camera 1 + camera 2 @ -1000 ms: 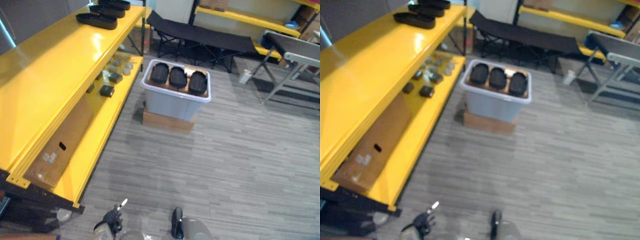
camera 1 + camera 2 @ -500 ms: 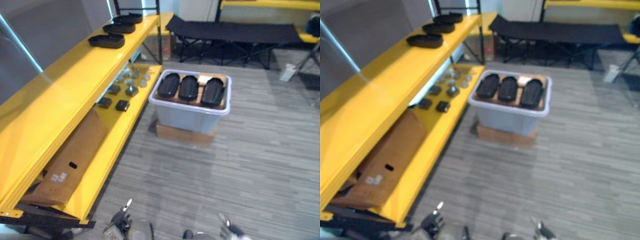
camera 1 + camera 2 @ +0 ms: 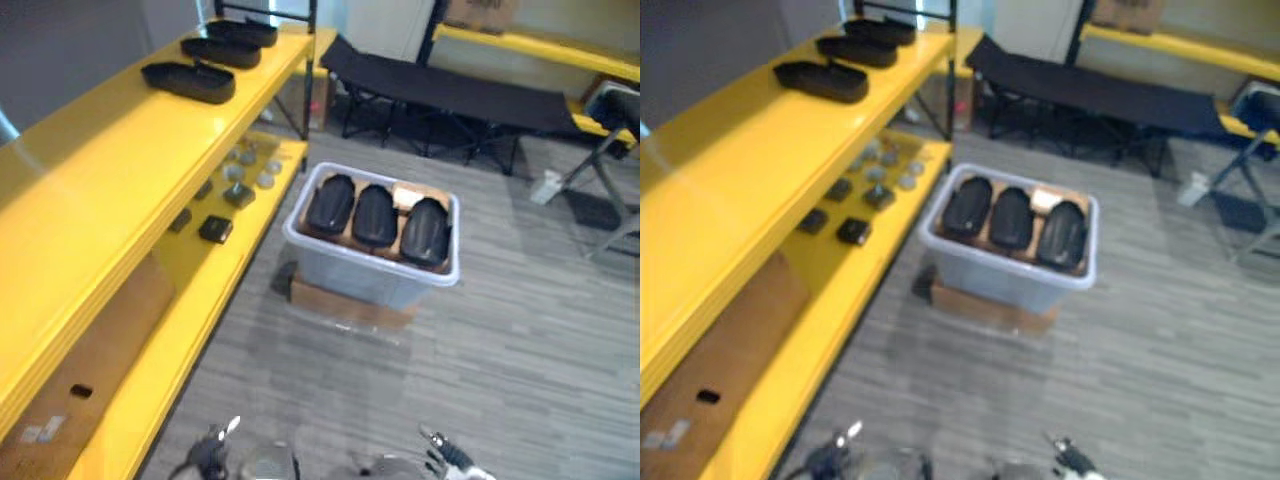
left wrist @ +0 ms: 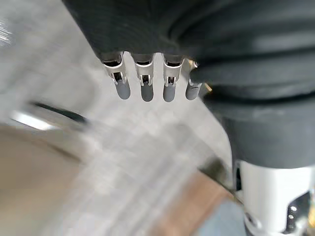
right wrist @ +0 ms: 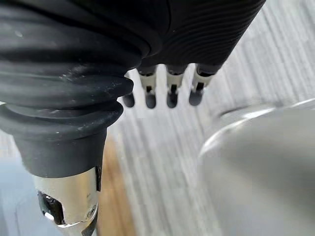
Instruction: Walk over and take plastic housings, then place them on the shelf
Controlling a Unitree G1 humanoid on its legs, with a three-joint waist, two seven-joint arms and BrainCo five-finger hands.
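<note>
Your left hand [image 4: 146, 87] hangs with fingers straight and loose, gripping nothing. Your right hand [image 5: 171, 93] is the same: fingers relaxed, empty. In the head view both sit low, well short of the bin [image 3: 335, 265]. Three housings [image 3: 375, 215] lie side by side in the bin, which stands on a box [image 3: 345, 308]. Left of the bin runs the shelf [image 3: 90, 190], with three more housings [image 3: 188, 81] on its top board, well apart from the bin. Small parts [image 3: 215, 229] lie on its lower board.
</note>
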